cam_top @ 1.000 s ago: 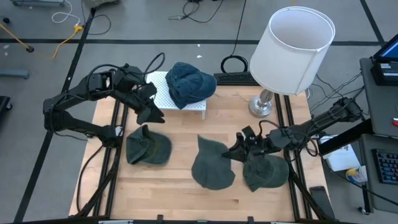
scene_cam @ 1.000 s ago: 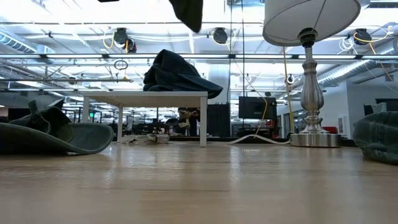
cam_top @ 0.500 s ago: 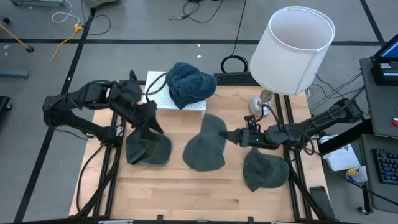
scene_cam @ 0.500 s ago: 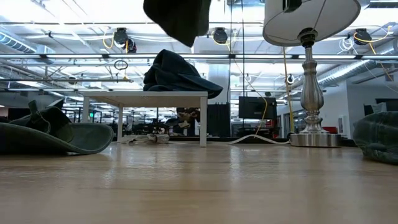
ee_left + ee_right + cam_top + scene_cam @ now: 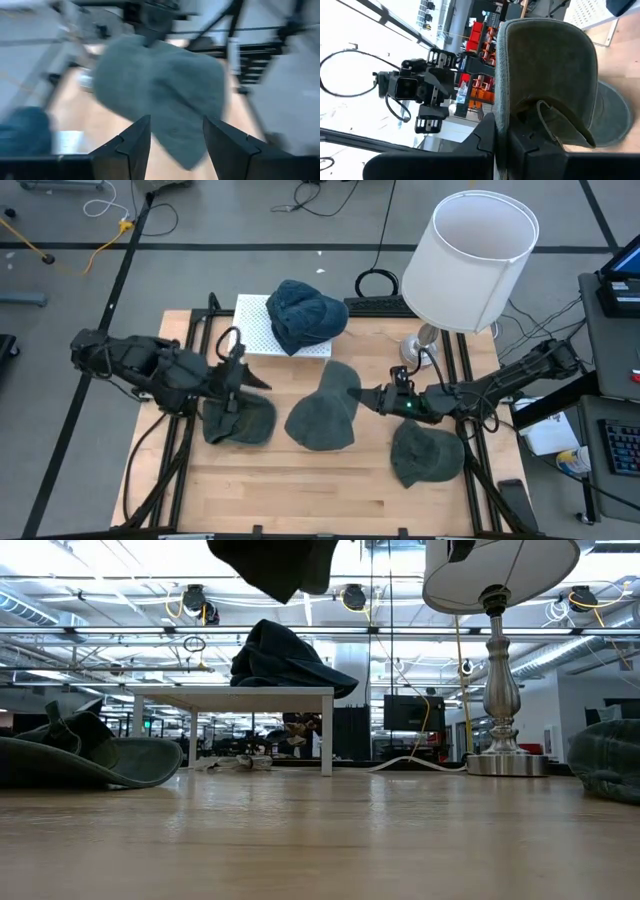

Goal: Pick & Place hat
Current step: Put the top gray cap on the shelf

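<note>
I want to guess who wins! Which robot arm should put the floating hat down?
Probably the right arm. Its right gripper is shut on the lifted grey hat, near the white stand. The left gripper is open and holds nothing.

1. A dark grey-green hat (image 5: 322,420) hangs above the pale wood-grain desk (image 5: 290,485).
2. Two more hats, one on the left (image 5: 239,420) and one on the right (image 5: 427,454), share that muted grey-green.
3. A deep blue cloth hat (image 5: 305,313) sits on a white perforated stand (image 5: 257,332).
4. The lamp (image 5: 466,262) pairs a plain white shade with a silver base.
5. Both arms are dark, near black; the floor is grey, crossed by a yellow cable (image 5: 100,242).
</note>
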Robot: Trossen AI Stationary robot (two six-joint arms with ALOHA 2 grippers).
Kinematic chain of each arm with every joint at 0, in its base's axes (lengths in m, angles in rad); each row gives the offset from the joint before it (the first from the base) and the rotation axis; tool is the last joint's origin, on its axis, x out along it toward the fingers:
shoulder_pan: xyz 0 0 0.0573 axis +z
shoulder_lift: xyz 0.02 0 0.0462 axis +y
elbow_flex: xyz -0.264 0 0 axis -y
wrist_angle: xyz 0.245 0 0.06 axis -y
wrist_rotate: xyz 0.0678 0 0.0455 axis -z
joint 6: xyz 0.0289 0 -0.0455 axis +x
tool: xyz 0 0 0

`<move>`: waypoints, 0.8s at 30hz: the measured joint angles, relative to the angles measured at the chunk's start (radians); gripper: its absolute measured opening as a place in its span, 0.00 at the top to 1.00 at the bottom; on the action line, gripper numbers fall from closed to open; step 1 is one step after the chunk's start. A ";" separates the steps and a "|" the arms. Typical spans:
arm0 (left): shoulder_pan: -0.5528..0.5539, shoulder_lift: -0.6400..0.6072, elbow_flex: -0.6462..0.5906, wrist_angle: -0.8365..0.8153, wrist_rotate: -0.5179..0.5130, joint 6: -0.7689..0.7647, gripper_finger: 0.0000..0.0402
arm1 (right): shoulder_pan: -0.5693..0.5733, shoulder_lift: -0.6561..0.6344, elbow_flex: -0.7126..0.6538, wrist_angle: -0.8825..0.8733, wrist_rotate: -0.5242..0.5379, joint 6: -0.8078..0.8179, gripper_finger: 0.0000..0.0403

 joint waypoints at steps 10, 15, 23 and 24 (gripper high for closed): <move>-0.116 0.025 0.001 0.015 -0.459 0.063 0.50 | -0.059 -0.001 0.000 0.075 0.182 0.109 0.98; -0.130 0.057 0.000 0.016 -0.513 0.087 0.52 | -0.100 0.017 -0.001 0.110 0.178 0.180 0.98; -0.143 0.127 0.000 0.009 -0.460 0.141 0.54 | -0.145 0.034 0.000 0.227 0.107 0.190 0.98; -0.149 0.134 0.000 0.007 -0.464 0.140 0.54 | -0.150 0.033 0.000 0.237 0.103 0.196 0.98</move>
